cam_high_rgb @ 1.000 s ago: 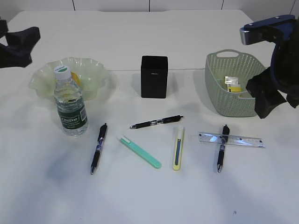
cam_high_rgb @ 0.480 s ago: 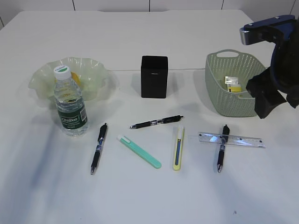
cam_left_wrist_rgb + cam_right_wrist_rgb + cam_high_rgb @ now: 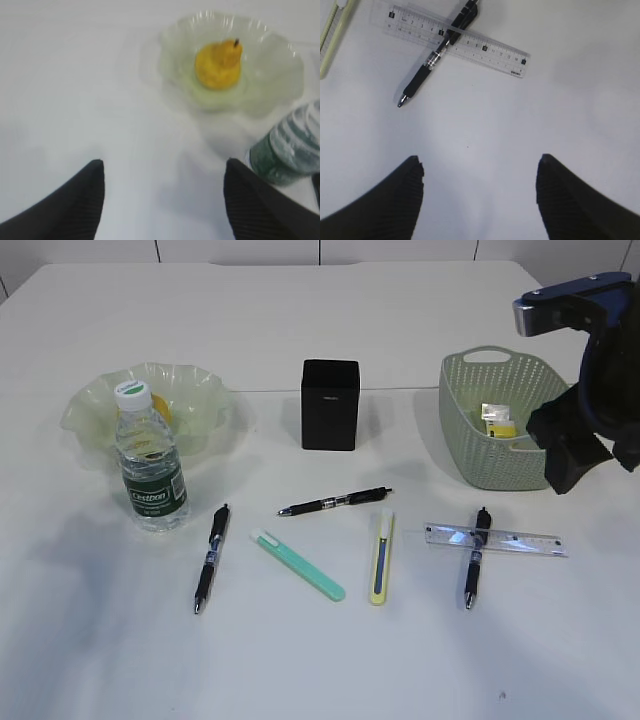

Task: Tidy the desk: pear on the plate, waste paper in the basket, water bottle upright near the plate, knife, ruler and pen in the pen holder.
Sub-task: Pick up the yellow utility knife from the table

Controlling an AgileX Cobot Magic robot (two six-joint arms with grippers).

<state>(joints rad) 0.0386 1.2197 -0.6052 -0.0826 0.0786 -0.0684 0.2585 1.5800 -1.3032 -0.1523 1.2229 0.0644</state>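
- Right gripper point(image 3: 479, 192): jaws spread wide, nothing held, above bare desk point(image 3: 560, 115).
- Ruler point(image 3: 457, 41) lies across a pen point(image 3: 437, 55), near the basket point(image 3: 480, 455).
- Advice: lift the ruler first, gripping across its narrow width.
- Left gripper point(image 3: 164, 200): spread wide, empty, near the pear point(image 3: 218, 64) on the plate point(image 3: 280, 65).

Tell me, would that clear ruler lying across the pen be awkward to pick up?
Probably. The ruler looks thin and flat, so little edge to pinch. It rests across a black pen, so it may rock or slide. Clear plastic is likely light and slippery.

pear point(image 3: 218, 65) on plate point(image 3: 277, 55), bottle point(image 3: 290, 147) beside
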